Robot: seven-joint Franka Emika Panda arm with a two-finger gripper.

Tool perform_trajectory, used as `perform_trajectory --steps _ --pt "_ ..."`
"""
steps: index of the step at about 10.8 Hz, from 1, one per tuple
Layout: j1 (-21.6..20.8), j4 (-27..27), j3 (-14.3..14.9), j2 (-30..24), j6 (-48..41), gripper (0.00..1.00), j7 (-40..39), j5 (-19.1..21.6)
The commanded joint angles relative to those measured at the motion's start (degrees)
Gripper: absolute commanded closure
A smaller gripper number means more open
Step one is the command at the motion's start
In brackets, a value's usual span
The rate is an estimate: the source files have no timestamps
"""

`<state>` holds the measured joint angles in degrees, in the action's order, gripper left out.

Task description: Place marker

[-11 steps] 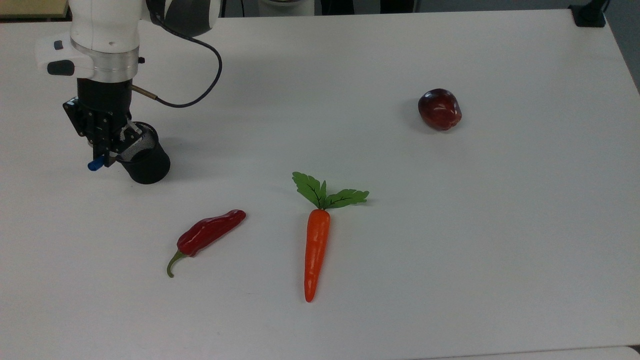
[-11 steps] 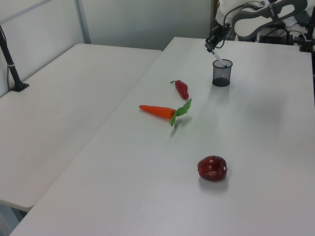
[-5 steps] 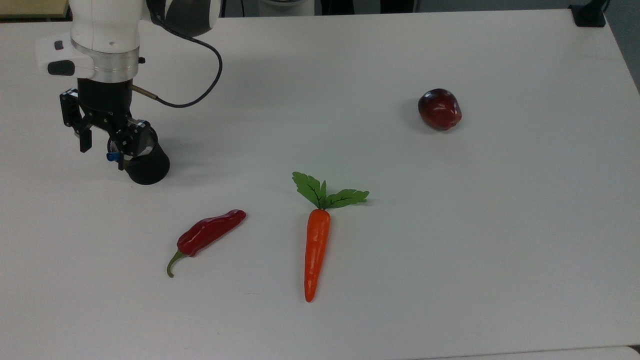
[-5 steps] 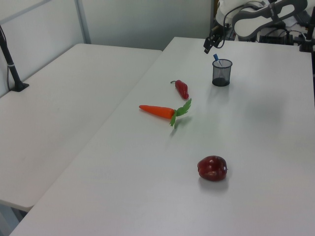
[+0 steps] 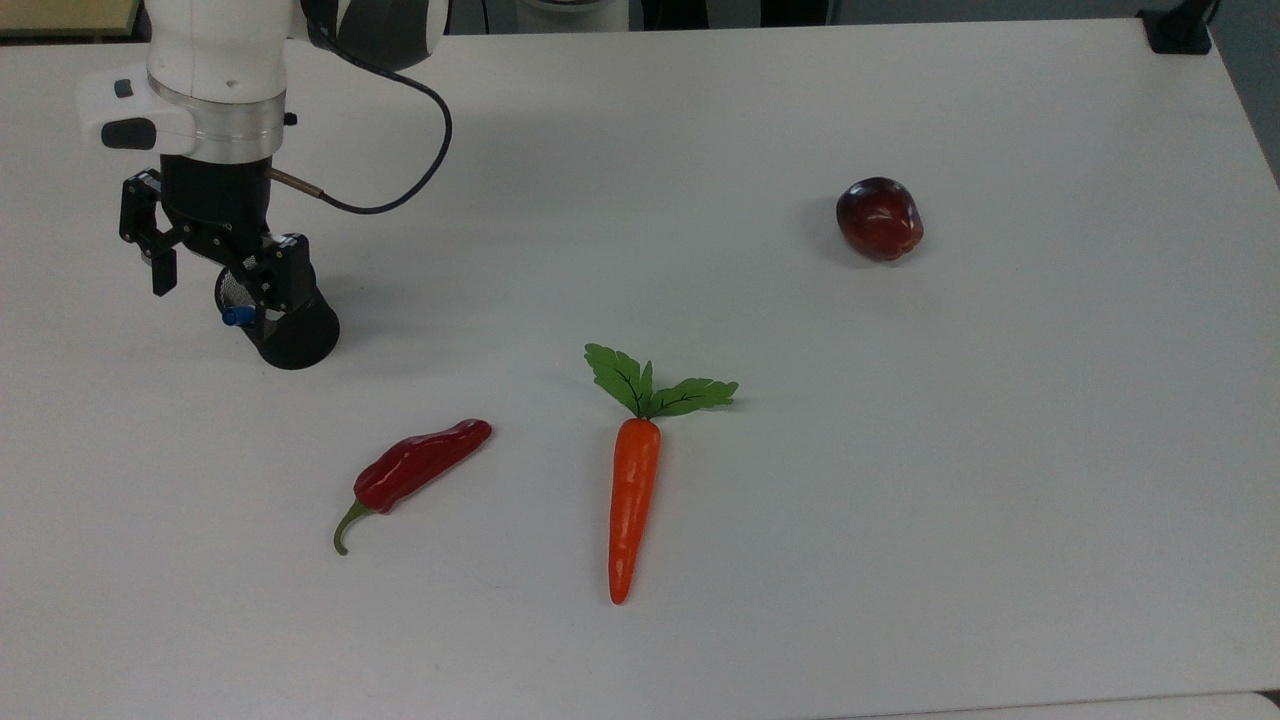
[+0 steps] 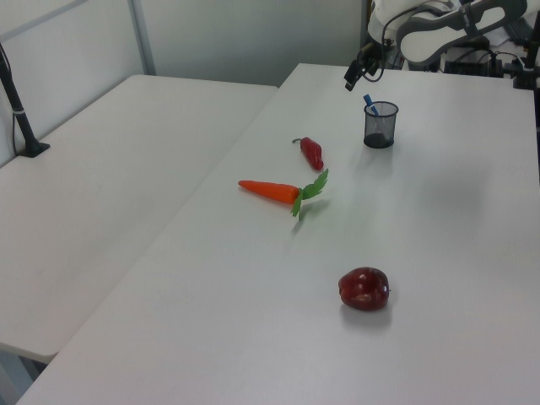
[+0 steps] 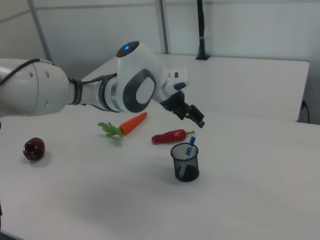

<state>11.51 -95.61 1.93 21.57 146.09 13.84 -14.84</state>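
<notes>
Marker (image 7: pixel 189 150) stands tilted inside mesh cup (image 7: pixel 185 162), lower centre of the right view; gripper (image 5: pixel 215 268) spread and empty above it; placing looks done, next: lift clear.

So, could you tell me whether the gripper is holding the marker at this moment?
No, the gripper is open above the mesh cup, and the marker stands inside the cup.
</notes>
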Motion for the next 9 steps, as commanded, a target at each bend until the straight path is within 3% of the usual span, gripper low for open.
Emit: perform_trajectory --steps 1,6,7,9 --pt "-3.7 0.3 -1.7 -2.7 -2.5 0.00 1.6 -0.5" --pt "-12.9 2.5 -2.8 -8.6 -23.7 0.00 1.1 -0.2" --pt "-14.7 2.5 -3.0 -10.4 -28.6 0.00 0.0 1.0" --pt "-17.0 2.5 -2.5 -14.8 -38.6 0.00 -9.0 7.3"
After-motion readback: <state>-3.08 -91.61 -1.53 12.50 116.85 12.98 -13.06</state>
